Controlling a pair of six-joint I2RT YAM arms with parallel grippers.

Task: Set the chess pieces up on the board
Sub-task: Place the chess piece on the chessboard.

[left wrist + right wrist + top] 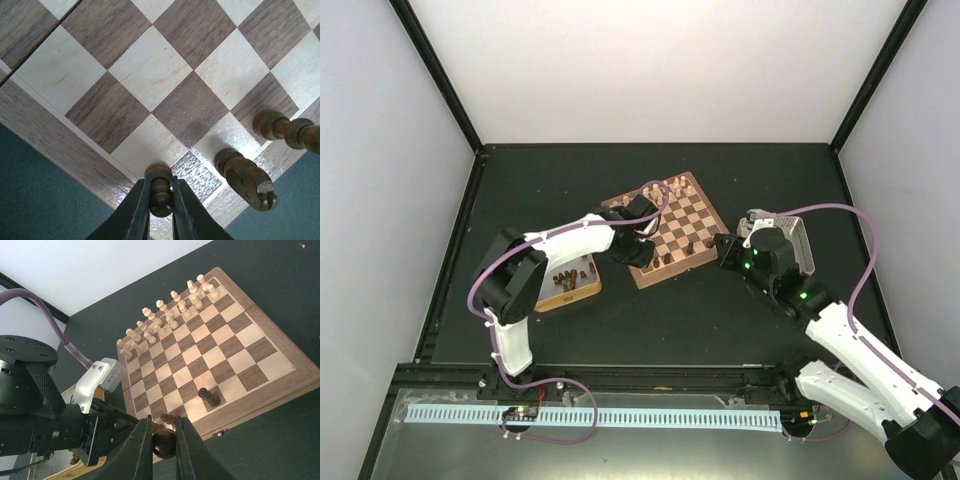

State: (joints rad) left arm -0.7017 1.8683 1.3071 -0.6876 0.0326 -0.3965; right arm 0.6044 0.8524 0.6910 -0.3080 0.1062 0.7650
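No text, brand or number can be read anywhere. The tin (568,291) carries a small dark mark on its side, too small to make out.

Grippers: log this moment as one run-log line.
left gripper: shut on dark pawn, board edge | right gripper: shut on round-headed dark piece, beside board

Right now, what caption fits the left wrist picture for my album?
Left tool pinching a small dark chess piece at the board's edge, two more dark pieces standing alongside.
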